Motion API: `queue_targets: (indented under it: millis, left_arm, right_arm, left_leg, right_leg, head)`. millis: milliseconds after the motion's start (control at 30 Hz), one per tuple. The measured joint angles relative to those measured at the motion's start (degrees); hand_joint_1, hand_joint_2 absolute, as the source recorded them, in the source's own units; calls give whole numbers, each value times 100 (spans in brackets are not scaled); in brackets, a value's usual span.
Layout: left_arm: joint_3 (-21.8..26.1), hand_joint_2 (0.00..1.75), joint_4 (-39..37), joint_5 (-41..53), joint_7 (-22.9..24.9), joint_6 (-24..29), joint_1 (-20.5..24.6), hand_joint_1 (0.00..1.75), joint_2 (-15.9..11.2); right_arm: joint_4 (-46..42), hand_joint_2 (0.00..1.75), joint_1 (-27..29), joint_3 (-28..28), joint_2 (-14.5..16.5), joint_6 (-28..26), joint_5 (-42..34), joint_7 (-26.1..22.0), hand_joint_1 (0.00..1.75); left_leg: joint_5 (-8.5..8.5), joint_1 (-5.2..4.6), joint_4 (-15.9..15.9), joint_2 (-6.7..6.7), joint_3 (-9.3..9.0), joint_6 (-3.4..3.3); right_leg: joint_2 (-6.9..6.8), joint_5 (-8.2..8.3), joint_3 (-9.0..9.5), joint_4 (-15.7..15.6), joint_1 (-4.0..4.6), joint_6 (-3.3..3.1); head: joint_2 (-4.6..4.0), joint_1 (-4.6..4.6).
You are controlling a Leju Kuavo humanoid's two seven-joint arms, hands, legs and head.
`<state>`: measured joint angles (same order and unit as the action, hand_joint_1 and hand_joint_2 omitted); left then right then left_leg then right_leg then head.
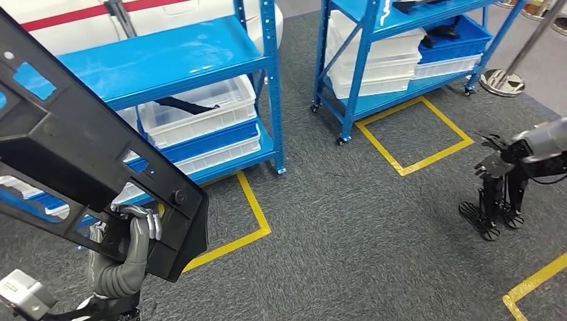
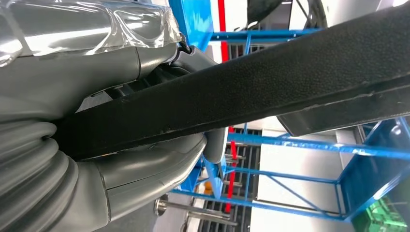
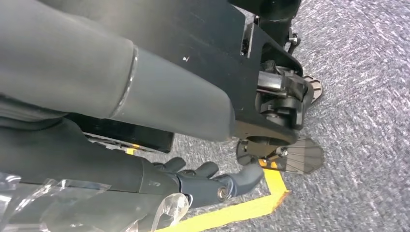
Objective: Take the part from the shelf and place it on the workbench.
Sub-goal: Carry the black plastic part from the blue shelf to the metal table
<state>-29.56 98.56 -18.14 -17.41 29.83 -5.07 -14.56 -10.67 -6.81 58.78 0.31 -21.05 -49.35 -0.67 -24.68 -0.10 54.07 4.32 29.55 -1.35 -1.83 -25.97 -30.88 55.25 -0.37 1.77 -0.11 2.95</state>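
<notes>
Black cut-out part point(image 1: 73, 147), textured surface

Part cut off by the picture edge
The black part point(image 1: 80, 154) runs out at the left edge; it leaves most of the left hand point(image 1: 134, 251) in view.

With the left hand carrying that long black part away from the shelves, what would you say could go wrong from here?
1. The left hand grips the black part near one end, so most of it juts out unsupported; it may twist or slip in the grip.
2. The part's far end reaches up toward the blue shelf and could clip an upright if the robot turns.
3. The right hand hangs free with nothing in it, so it gives no second support should the part sag.
</notes>
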Motion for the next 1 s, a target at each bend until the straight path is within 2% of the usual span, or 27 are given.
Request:
queue_targets:
  millis: [67, 100, 167, 200, 233, 267, 300, 333, 367, 400, 433, 467, 533, 600, 667, 700, 733, 767, 800, 867, 900, 933, 967, 1000]
  left_arm:
    - [-47, 175, -15, 74, -23, 22, 71, 175, 17]
    - [-86, 175, -28, 118, -33, 31, 120, 175, 28]
    - [-186, 175, -75, 194, -40, 38, 221, 175, 57]
    - [-234, 175, -104, 220, -41, 39, 264, 175, 75]
    - [-278, 175, -132, 238, -37, 40, 303, 175, 92]
    - [-318, 175, -155, 250, -33, 41, 340, 175, 108]
    - [-352, 175, -173, 259, -29, 42, 374, 175, 123]
    - [-383, 175, -187, 263, -26, 42, 408, 175, 136]
    - [-410, 175, -200, 266, -25, 42, 440, 175, 147]
    - [-434, 175, -211, 266, -25, 44, 466, 175, 160]
    - [-458, 175, -226, 264, -26, 48, 487, 175, 174]
    - [-486, 175, -250, 259, -32, 56, 509, 175, 189]
    - [-542, 175, -311, 236, -77, 64, 565, 175, 235]
    - [-570, 175, -357, 197, -150, 52, 606, 175, 283]
    - [-574, 175, -388, 141, -206, 41, 599, 175, 304]
    - [-573, 175, -405, 102, -232, 42, 583, 175, 306]
    - [-568, 175, -418, 51, -256, 43, 559, 175, 306]
    - [-556, 175, -427, -9, -281, 44, 528, 175, 304]
    - [-534, 175, -432, -75, -302, 42, 495, 175, 301]
    - [-455, 175, -433, -203, -320, 17, 438, 175, 284]
    - [-408, 175, -433, -254, -322, -5, 417, 175, 269]
    - [-361, 175, -433, -294, -325, -32, 392, 175, 248]
    - [-320, 175, -434, -323, -327, -56, 368, 175, 228]
    - [-285, 175, -434, -339, -328, -72, 351, 175, 211]
  right_arm:
    - [1, 0, 1, -23, -9, 0, -103, -13, 0]
    - [1, 0, 0, -37, -16, 0, -144, -20, 0]
    - [2, 0, -2, -64, -37, 0, -199, -24, 0]
    - [2, 0, -2, -80, -45, 1, -218, -19, 0]
    - [2, 0, 1, -96, -53, 1, -231, -13, 0]
    - [2, 0, 5, -113, -57, 1, -240, -7, 0]
    - [2, 0, 7, -127, -60, 1, -242, -2, 0]
    - [2, 0, 8, -136, -61, 1, -243, 10, 0]
    - [2, 0, 4, -143, -62, 1, -244, 30, 0]
    - [2, 0, -5, -146, -65, 1, -244, 57, 0]
    - [2, 0, -10, -148, -71, 1, -247, 83, 0]
    - [2, 0, -8, -150, -83, 1, -249, 97, 0]
    - [3, 0, 8, -153, -122, 1, -250, 83, 0]
    - [3, 0, 13, -152, -158, 2, -240, 37, 0]
    - [3, 0, 6, -151, -183, 3, -206, -22, 0]
    - [3, 0, 4, -151, -191, 3, -171, -57, 0]
    - [3, 0, 5, -150, -196, 3, -126, -86, 0]
    - [2, 0, 6, -150, -197, 3, -76, -110, 0]
    - [2, 0, 8, -149, -197, 3, -32, -124, 0]
    - [2, 0, 9, -147, -195, 2, 31, -128, 0]
    - [2, 0, 6, -146, -189, 1, 50, -124, 0]
    - [2, 0, 4, -145, -178, 1, 64, -118, 0]
    - [2, 0, 3, -143, -166, 1, 70, -109, 0]
    - [2, 0, 3, -142, -153, 1, 71, -102, 0]
  left_leg:
    - [-115, 31, 134, -61, 57, 55]
    - [-271, 44, 369, -142, 155, 80]
    - [-693, 54, 1162, -299, 501, 107]
    - [-842, 54, 1556, -331, 673, 107]
    - [-896, 50, 1790, -349, 778, 94]
    - [-831, 42, 1791, -365, 771, 64]
    - [-663, 26, 1538, -389, 648, 20]
    - [-443, 7, 1119, -455, 447, -31]
    - [-264, -9, 688, -575, 242, -81]
    - [-145, -19, 347, -682, 98, -110]
    - [-93, -28, 154, -768, 25, -126]
    - [-97, -37, 88, -801, 12, -136]
    - [-58, -41, 46, -716, 17, -172]
    - [-11, -26, 3, -609, 9, -225]
    - [5, -30, -9, -487, 13, -252]
    - [6, -35, -8, -423, 21, -259]
    - [6, -40, -7, -361, 27, -259]
    - [5, -43, -6, -303, 31, -259]
    - [4, -44, -5, -250, 30, -258]
    - [-1, -48, -2, -167, 23, -247]
    - [-6, -59, 2, -135, 24, -232]
    - [-8, -68, 5, -105, 26, -211]
    - [-7, -75, 5, -77, 29, -186]
    - [-3, -77, 3, -53, 31, -158]
  right_leg:
    - [75, 39, -27, -12, 0, -75]
    - [110, 62, -41, -19, -6, -110]
    - [187, 93, -75, -17, 9, -157]
    - [232, 103, -90, -16, 27, -169]
    - [282, 112, -99, -16, 48, -175]
    - [337, 121, -104, -15, 66, -176]
    - [400, 129, -102, -15, 78, -172]
    - [460, 136, -99, -15, 83, -166]
    - [515, 147, -105, -11, 93, -153]
    - [565, 158, -123, -4, 97, -138]
    - [607, 174, -151, 1, 94, -117]
    - [655, 193, -178, 1, 87, -89]
    - [721, 211, -218, 11, 62, -34]
    - [583, 40, -338, 259, 73, 21]
    - [355, -350, -653, 951, 79, 71]
    - [300, -523, -832, 1350, 68, 91]
    - [271, -613, -952, 1628, 57, 103]
    - [253, -595, -965, 1695, 46, 109]
    - [233, -476, -849, 1511, 39, 108]
    - [99, -137, -369, 653, 40, 77]
    - [30, -19, -168, 274, 53, 47]
    - [-16, 42, -47, 31, 68, 18]
    - [-31, 50, -11, -66, 86, -11]
    - [13, 73, -23, -69, 94, -36]
  head:
    - [0, 7]
    - [0, 13]
    - [0, 26]
    - [0, 28]
    - [0, 30]
    - [0, 31]
    - [0, 32]
    - [0, 32]
    - [0, 31]
    - [0, 30]
    - [0, 28]
    - [0, 28]
    - [0, 29]
    - [0, 0]
    - [0, -34]
    - [0, -34]
    - [0, -37]
    - [0, -37]
    - [0, -38]
    - [0, -38]
    - [0, -37]
    - [0, -36]
    - [0, -36]
    - [0, -36]
